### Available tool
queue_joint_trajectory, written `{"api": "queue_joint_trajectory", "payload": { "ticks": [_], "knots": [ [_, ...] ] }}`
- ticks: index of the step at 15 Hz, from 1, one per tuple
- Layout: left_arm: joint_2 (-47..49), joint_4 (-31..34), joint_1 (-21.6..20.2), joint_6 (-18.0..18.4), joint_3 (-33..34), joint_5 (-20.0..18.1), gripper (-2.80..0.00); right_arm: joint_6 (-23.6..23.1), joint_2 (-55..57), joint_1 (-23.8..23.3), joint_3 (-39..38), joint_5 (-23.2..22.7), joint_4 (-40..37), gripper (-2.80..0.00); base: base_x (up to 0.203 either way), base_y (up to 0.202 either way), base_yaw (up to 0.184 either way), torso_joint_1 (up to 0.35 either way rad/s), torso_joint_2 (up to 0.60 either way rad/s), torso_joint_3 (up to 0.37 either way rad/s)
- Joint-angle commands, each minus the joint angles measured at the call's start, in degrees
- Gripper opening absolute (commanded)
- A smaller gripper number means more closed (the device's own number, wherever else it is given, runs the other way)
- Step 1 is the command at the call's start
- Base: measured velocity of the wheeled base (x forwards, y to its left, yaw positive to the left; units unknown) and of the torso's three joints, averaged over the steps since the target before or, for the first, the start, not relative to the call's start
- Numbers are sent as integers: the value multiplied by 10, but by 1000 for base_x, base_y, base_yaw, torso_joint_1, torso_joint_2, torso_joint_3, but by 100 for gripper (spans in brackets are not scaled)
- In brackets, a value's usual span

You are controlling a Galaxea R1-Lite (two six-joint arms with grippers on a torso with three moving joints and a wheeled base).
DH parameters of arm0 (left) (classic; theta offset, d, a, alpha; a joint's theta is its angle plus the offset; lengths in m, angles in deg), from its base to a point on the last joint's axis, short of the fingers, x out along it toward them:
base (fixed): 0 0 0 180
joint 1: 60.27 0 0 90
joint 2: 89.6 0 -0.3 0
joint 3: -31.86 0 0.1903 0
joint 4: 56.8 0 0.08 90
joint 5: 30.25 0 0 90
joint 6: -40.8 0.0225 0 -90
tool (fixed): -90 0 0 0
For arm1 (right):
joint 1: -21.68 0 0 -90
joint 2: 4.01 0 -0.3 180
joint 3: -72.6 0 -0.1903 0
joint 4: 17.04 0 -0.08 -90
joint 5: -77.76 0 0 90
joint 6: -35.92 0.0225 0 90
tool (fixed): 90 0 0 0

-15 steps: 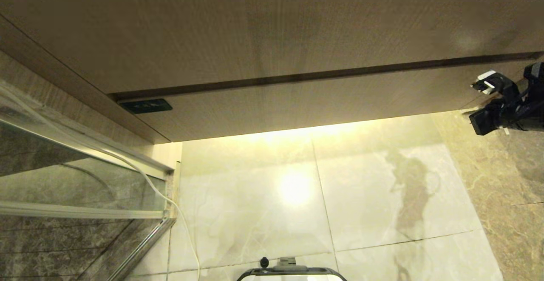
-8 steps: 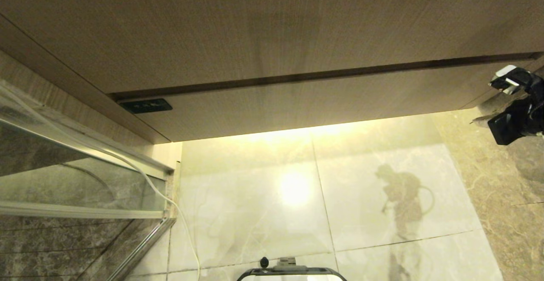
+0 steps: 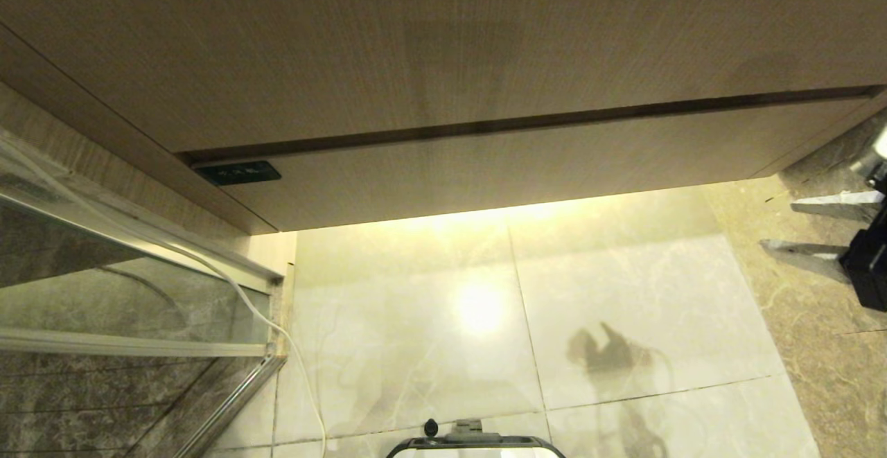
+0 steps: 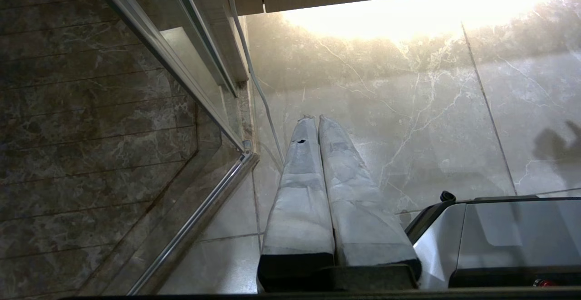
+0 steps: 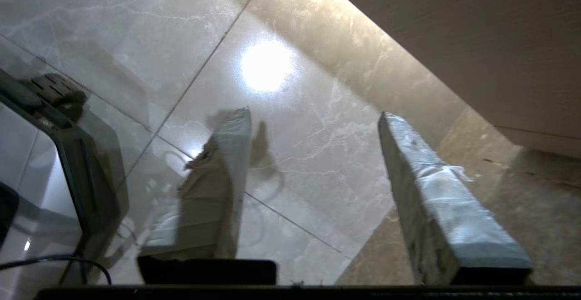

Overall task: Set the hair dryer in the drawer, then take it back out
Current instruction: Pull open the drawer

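The drawer (image 3: pixel 485 167) shows only as a low wood-grain front with a small dark label (image 3: pixel 238 172) at its left end; its inside is hidden. The hair dryer is out of view. My right gripper (image 3: pixel 777 226) hangs at the right edge of the head view, beyond the drawer's right end and above the brown floor tiles. It is open, and the right wrist view shows only floor in the right gripper's (image 5: pixel 315 112) gap. My left gripper (image 4: pixel 314 117) is shut and empty, parked over the floor beside the base.
A taller wood-grain panel (image 3: pixel 416 42) sits above the drawer. A glass shower door with a metal rail (image 3: pixel 229 402) stands at the left, and a white cable (image 3: pixel 305 382) runs down beside it. Glossy marble floor (image 3: pixel 610 285) lies below the cabinet. My base (image 3: pixel 475 444) is at the bottom.
My right gripper has swung up and to the right, away from the drawer's right end, and its fingers have gone from shut to open. The left arm has not moved.
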Motion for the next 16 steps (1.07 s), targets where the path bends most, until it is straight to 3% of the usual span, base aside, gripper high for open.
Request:
{"api": "queue_joint_trajectory", "payload": {
  "ticks": [1, 3, 5, 6, 9, 10, 13, 16],
  "knots": [
    [0, 0, 0, 0, 0, 0, -280, -27, -89, 20, -38, 16, -1, 0, 0, 0, 0, 0, 0, 0],
    [0, 0, 1, 0, 0, 0, -280, -64, -125, 38, -48, 45, 0, 0, 0, 0, 0, 0, 0, 0],
    [0, 0, 0, 0, 0, 0, -280, -156, -140, 56, -55, 150, 2, 0, 0, 0, 0, 0, 0, 0],
    [0, 0, 0, 0, 0, 0, -280, -179, -139, 85, -57, 190, 3, 0, 0, 0, 0, 0, 0, 0],
    [0, 0, 0, 0, 0, 0, -280, -185, -109, 180, -70, 221, 26, 0, 0, 0, 0, 0, 0, 0],
    [0, 0, 0, 0, 0, 0, -280, -167, -90, 218, -76, 210, 52, 0, 0, 0, 0, 0, 0, 0],
    [0, 0, 0, 0, 0, 0, -280, -96, -59, 245, -110, 63, 105, 0, 0, 0, 0, 0, 0, 0],
    [0, 0, 1, 0, 0, 0, -280, -100, -14, 247, -132, 29, 178, 0, 0, 0, 0, 0, 0, 0]
  ]
}}
